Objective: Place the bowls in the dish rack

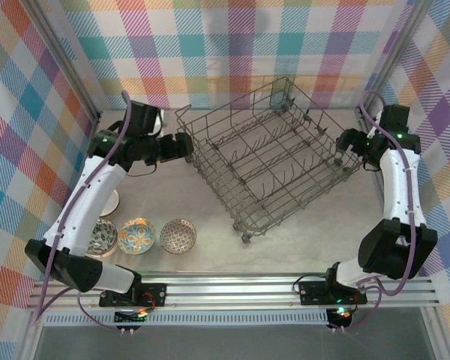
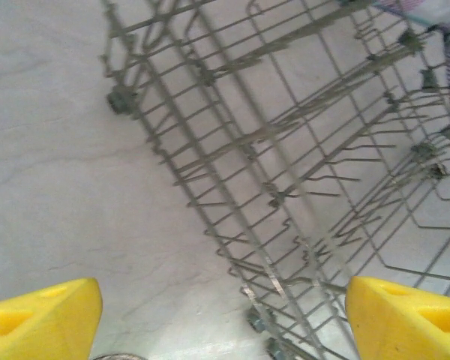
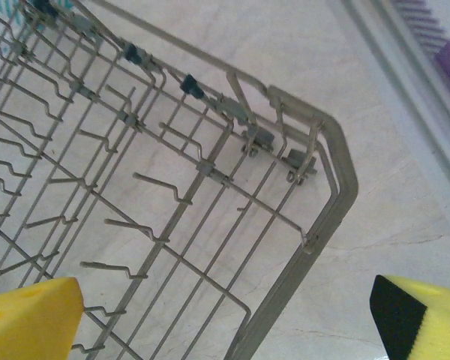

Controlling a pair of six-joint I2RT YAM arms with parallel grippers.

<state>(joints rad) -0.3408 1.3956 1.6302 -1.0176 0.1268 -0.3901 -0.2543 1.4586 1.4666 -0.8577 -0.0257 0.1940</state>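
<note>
Near left of the pale stone-look table (image 1: 210, 251), three small round ceramic bowls stand in a row outside the rack: a grey-speckled bowl (image 1: 103, 235) partly under the left arm; a floral orange-and-blue bowl (image 1: 137, 235); a brown-patterned bowl (image 1: 178, 235). The left gripper (image 1: 184, 146) is just beside the left rim of the large grey wire dish rack (image 1: 274, 161); its yellow fingers (image 2: 45, 319) are spread wide with nothing between them. The right gripper (image 1: 345, 144) is at the rack's right corner; its fingers (image 3: 30, 315) are likewise wide apart.
</note>
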